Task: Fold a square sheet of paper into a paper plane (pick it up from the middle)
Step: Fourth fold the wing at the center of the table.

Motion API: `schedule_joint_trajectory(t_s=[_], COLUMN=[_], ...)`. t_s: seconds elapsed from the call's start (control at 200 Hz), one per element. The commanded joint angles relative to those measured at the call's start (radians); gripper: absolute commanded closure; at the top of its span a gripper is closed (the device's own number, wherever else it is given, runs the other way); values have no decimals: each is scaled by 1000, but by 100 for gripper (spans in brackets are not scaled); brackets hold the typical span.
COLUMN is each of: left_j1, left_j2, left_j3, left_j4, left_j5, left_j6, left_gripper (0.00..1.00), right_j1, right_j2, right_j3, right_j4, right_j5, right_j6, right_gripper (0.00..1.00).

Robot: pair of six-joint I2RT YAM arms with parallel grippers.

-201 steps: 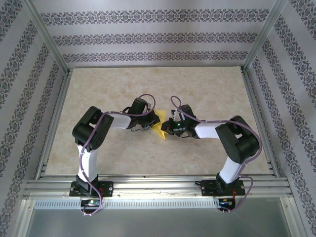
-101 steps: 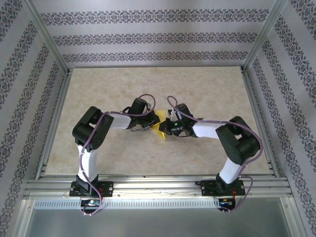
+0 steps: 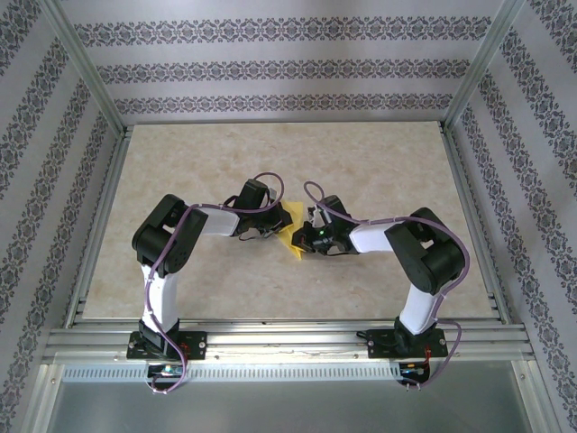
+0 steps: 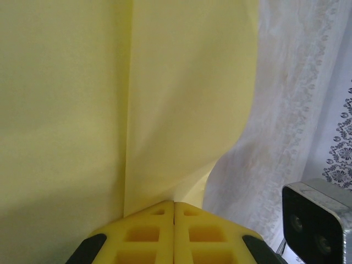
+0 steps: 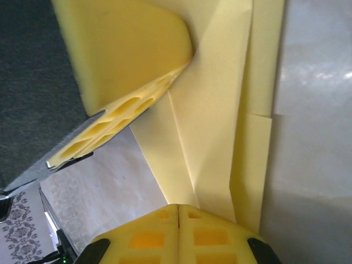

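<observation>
Entry: left gripper (image 3: 270, 231), at the sheet's 9 o'clock; its jaws are pinching shut on the paper's edge.
Entry: square sheet of paper (image 3: 290, 236), partly folded; it is sitting between both grippers near the centre of the table (image 3: 379, 162). You are handling something light, limp and tear-prone, so be taking it along the creases.
Entry: right gripper (image 3: 306, 238), at 3 o'clock; its jaws are clamping the folded layers.

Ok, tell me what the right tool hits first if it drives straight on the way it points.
The right tool is shut on the folded yellow paper sheet, so that paper lies directly ahead. Past it, probably the left tool, slightly off that line; depth is unclear.
</observation>
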Motion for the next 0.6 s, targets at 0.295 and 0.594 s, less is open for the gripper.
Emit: schedule_joint_trajectory(t_s=[0.295,0.594], left_j1=[5,6], left_j2=[32,38], left_j3=[-32,-41], left_j4=[-10,6], left_j5=[-10,-10], left_j6=[-6,-21], left_gripper=[92,93], right_j1=[8,25], right_j2=[-47,-86], right_j3=[-61,-139], right_j4=[-23,-42], right_j5=[-1,12], right_j6=[9,-5], right_gripper=[100,100])
